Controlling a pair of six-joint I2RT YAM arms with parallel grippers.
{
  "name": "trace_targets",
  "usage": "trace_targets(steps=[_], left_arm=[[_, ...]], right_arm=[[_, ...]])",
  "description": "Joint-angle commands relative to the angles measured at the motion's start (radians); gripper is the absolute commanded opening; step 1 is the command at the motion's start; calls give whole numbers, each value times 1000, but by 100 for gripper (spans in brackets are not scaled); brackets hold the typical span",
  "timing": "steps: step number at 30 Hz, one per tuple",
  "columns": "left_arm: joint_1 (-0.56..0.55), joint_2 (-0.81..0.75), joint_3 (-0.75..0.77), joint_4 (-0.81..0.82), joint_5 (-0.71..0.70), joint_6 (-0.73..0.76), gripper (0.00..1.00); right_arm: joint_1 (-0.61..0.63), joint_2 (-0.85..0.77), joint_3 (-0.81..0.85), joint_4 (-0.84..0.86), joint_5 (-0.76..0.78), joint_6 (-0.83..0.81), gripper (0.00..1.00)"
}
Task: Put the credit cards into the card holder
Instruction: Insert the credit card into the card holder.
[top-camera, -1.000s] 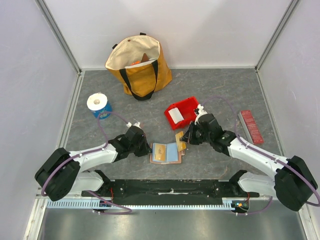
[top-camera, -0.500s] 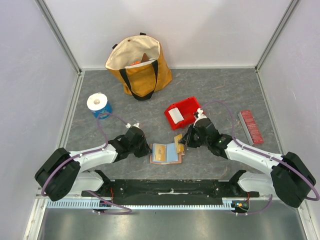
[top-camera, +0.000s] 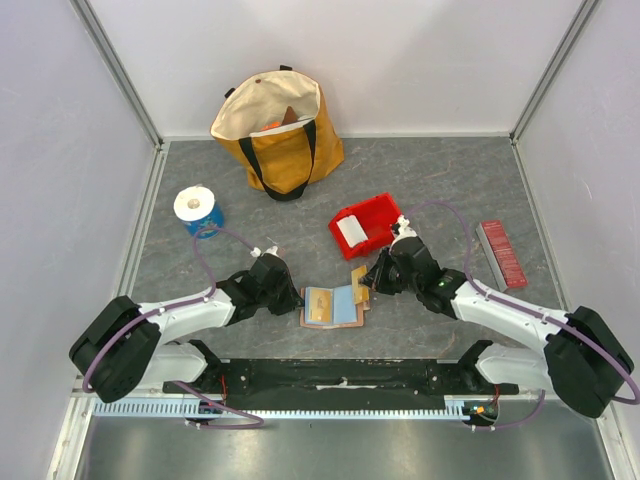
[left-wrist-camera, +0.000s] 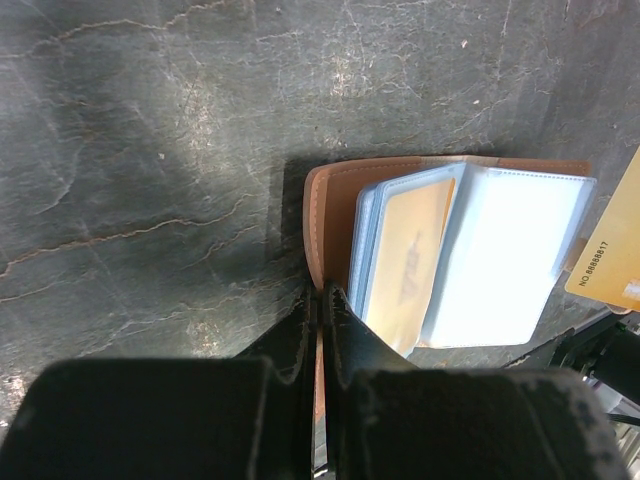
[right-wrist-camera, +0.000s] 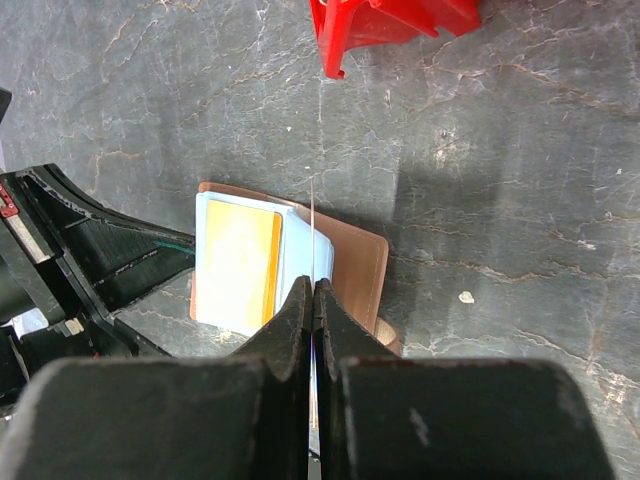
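Card holder (left-wrist-camera: 325, 220) lies open, one yellow card (left-wrist-camera: 405, 255) slotted; I note left jaws clamped on its edge, right jaws pinching a second yellowish card (left-wrist-camera: 612, 245), uninserted.

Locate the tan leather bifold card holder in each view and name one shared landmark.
Top external: tan leather bifold card holder lies open, lower centre.
Left wrist: card holder centre-right.
Right wrist: card holder centre-left.
Shared landmark: yellow card in its clear sleeve.
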Motion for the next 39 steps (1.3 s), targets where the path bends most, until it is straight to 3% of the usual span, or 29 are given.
trace_targets(steps=[1,29,39], left_arm=[[1,-15,-8,-11,-25,-24,2],[-2,-28,-16,-8,-32,-29,2],[-2,-29,-17,-12,-42,-35,2]], right_arm=[[4,-28,-12,-10,31,-2,0],[16,-25,-61,36,-29,21,0],[16,-114,-30,-48,73,3,0]])
